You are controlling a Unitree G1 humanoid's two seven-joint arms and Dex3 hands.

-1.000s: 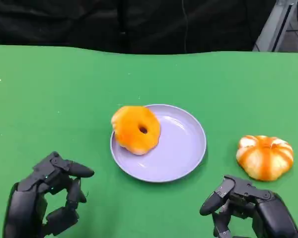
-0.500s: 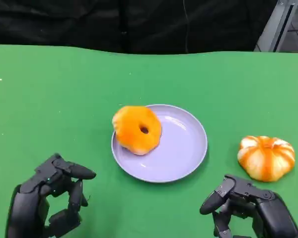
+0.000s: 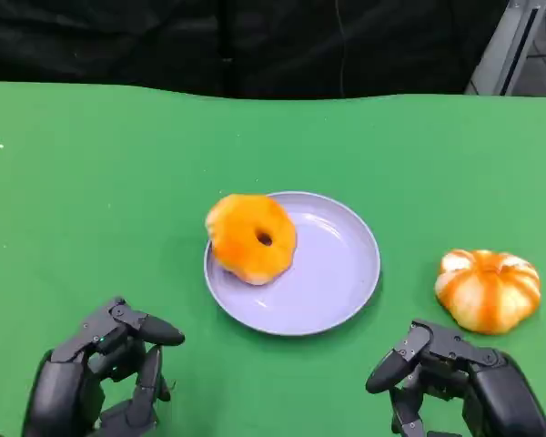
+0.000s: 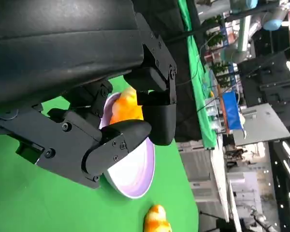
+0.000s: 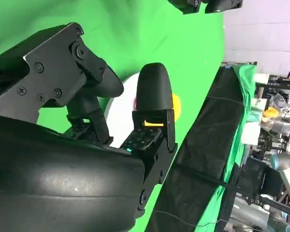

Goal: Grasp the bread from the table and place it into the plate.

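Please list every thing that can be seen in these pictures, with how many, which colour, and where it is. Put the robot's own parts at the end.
ring-shaped bread: one, orange, lying on the left rim of the plate, partly over the edge.
striped bread: one, orange and white, on the table to the right of the plate, apart from it.
plate: one, pale purple, at the middle of the table.
table: one, covered in green.
backdrop: one, black, behind the table's far edge.
left hand: one, black, at the near left over the table, holding nothing.
right hand: one, black, at the near right, below the striped bread, holding nothing.
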